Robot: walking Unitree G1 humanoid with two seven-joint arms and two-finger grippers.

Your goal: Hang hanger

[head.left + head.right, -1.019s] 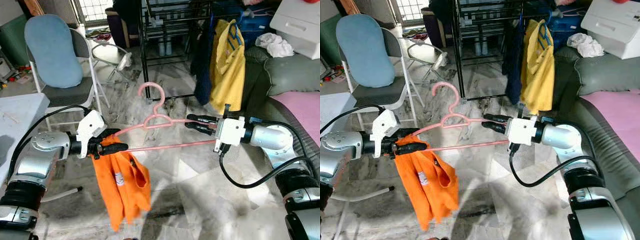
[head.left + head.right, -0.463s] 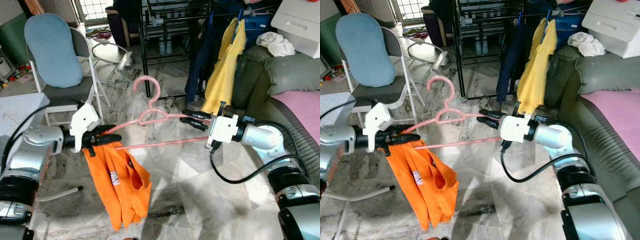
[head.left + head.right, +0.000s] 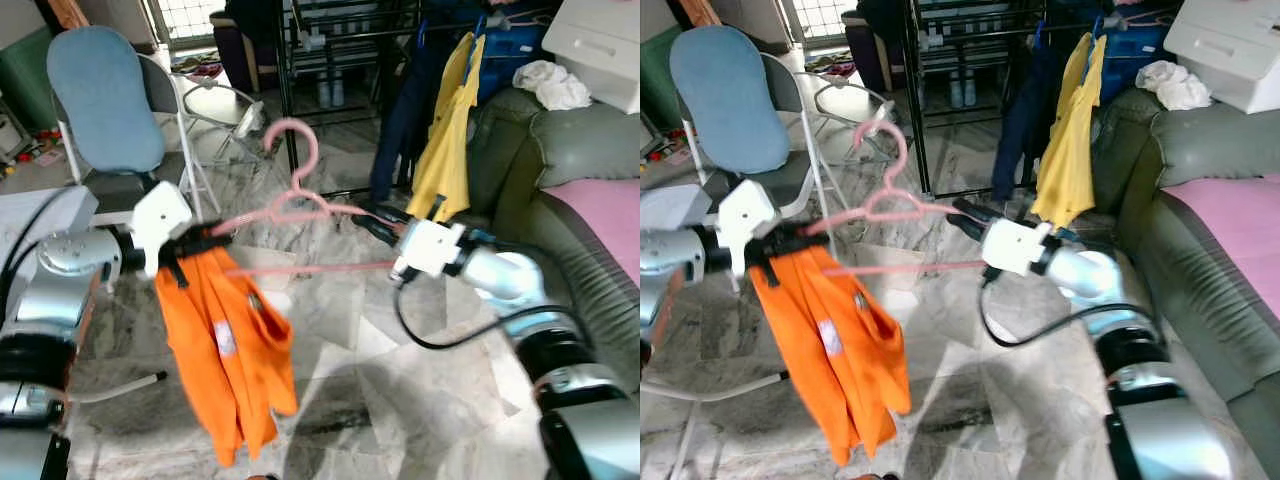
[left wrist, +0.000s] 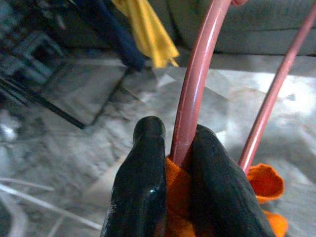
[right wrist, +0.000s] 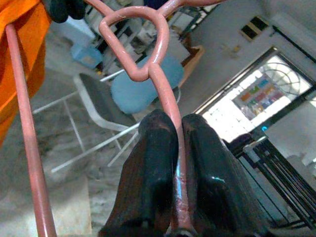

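A pink hanger [image 3: 296,205] is held level between my two arms, hook up, with an orange garment [image 3: 230,345] drooping from its left end. My left gripper [image 3: 210,240] is shut on that end, pinching rod and orange cloth [image 4: 177,187] together. My right gripper [image 3: 368,222] is shut on the hanger's right shoulder; its fingers [image 5: 158,163] clamp the pink rod [image 5: 170,113]. Behind the hanger stands a black clothes rack [image 3: 290,100], with a yellow shirt [image 3: 447,130] and a dark blue garment [image 3: 405,110] hanging on it.
A folding chair with a blue cushion [image 3: 105,100] stands at the left. A grey sofa [image 3: 575,160] with a pink cover [image 3: 605,205] runs along the right, white cloth [image 3: 550,85] on its arm. The floor is marble [image 3: 400,390].
The left gripper has lifted its end of the hanger slightly, and the right has kept its height. The orange garment has swung with it. The view has shifted slightly.
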